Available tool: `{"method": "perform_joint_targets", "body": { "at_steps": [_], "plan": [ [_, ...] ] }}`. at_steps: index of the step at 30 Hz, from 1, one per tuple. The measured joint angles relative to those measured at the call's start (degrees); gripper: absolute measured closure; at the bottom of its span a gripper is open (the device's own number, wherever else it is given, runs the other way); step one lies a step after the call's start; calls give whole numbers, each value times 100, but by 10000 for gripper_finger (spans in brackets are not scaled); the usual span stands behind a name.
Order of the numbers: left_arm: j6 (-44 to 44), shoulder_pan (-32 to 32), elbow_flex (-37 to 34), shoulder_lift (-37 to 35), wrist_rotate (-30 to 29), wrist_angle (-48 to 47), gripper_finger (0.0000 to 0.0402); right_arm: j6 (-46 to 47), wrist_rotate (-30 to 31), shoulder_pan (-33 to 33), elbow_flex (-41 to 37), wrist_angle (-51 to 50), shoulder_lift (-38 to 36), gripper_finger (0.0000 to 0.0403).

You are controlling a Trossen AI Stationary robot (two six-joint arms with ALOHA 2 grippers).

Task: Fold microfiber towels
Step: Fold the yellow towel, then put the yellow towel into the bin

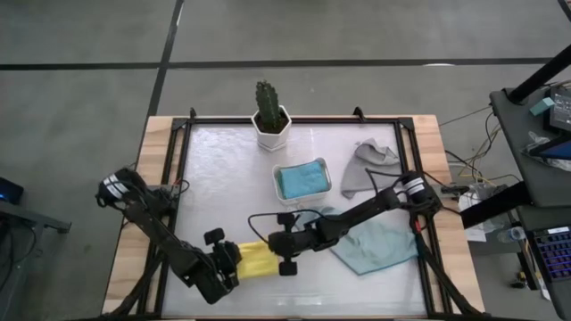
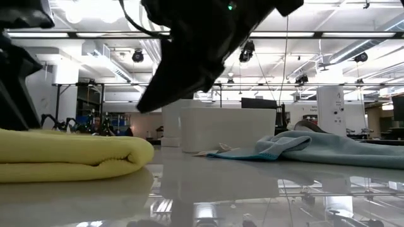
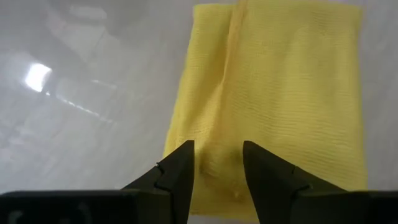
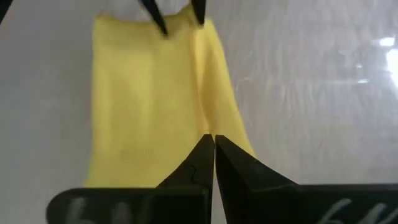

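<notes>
The yellow towel lies folded into a narrow band near the table's front edge; its rounded fold shows in the low view. My left gripper is open, its two fingers over the towel's left end. My right gripper is shut and hovers over the towel's right end; in the low view it is clear above the cloth. The pale teal towel lies loosely spread at the front right. The grey towel lies crumpled at the back right. The blue towel lies folded in the white tray. The olive green towel is out of view. My left gripper's open fingers stand over the yellow towel's left end, coming from the table's left. I cannot tell whether they touch the cloth.
A cactus in a white pot stands at the back middle, just behind the tray. A dark frame borders the glossy table top. Bare table lies on the left half and between the tray and the yellow towel.
</notes>
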Motion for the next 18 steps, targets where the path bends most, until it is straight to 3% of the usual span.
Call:
{"method": "perform_joint_targets", "body": {
  "at_steps": [7, 14, 18],
  "plan": [
    [86, -3, 19, -405, 84, -82, 279, 621, -798, 2, 0, -576, -315, 365],
    [550, -4, 19, -581, 104, 384, 279, -767, -1053, 349, -130, -725, -347, 282],
    [1113, 33, 13, -445, -400, 917, 279, -1639, -984, 512, -144, -482, -264, 239]
  ]
}}
